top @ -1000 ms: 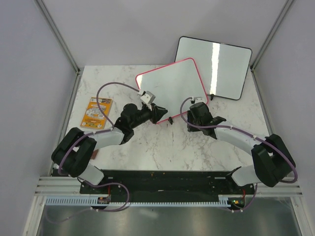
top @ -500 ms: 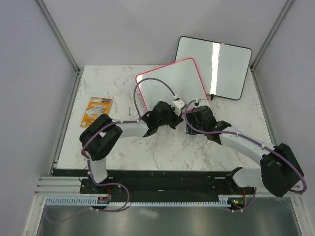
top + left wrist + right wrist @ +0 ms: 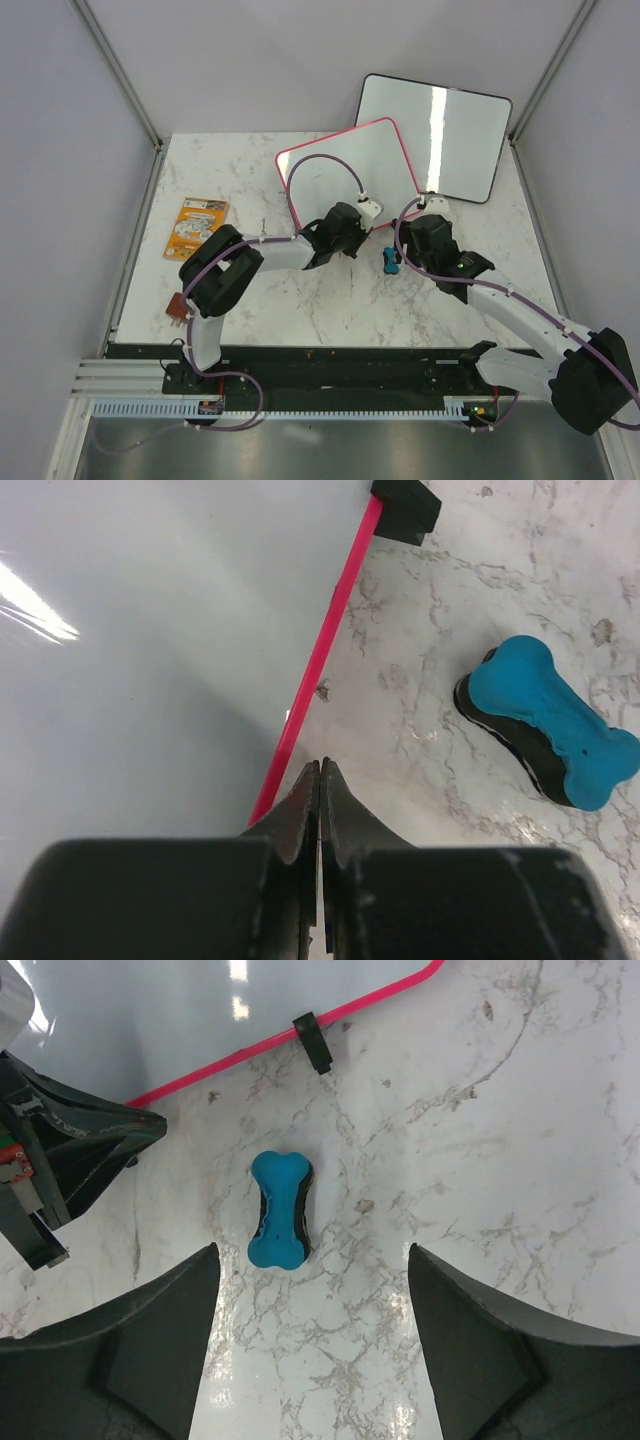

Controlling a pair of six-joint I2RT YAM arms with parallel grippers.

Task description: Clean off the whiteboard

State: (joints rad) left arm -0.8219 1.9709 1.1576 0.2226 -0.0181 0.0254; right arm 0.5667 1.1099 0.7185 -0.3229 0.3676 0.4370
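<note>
The pink-framed whiteboard [image 3: 345, 170] leans at the back of the marble table, and its face looks blank. A blue bone-shaped eraser [image 3: 389, 261] lies on the table just in front of it. My left gripper [image 3: 352, 243] is shut and empty, with its tips at the board's near pink edge [image 3: 330, 630]; the eraser [image 3: 545, 735] lies to its right. My right gripper [image 3: 408, 252] is open and empty. In the right wrist view the eraser [image 3: 282, 1210] lies ahead of my right gripper [image 3: 313, 1255], apart from both fingers, below the whiteboard [image 3: 200, 1010].
A black-framed whiteboard [image 3: 435, 135] leans behind and to the right of the pink one. An orange card [image 3: 195, 228] lies at the table's left. A black foot [image 3: 313, 1040] juts from the pink board's near edge. Grey walls enclose the table.
My left arm has swung right along the board's near edge. My right gripper has drawn back to the right, and the blue eraser now shows on the table in front of it.
</note>
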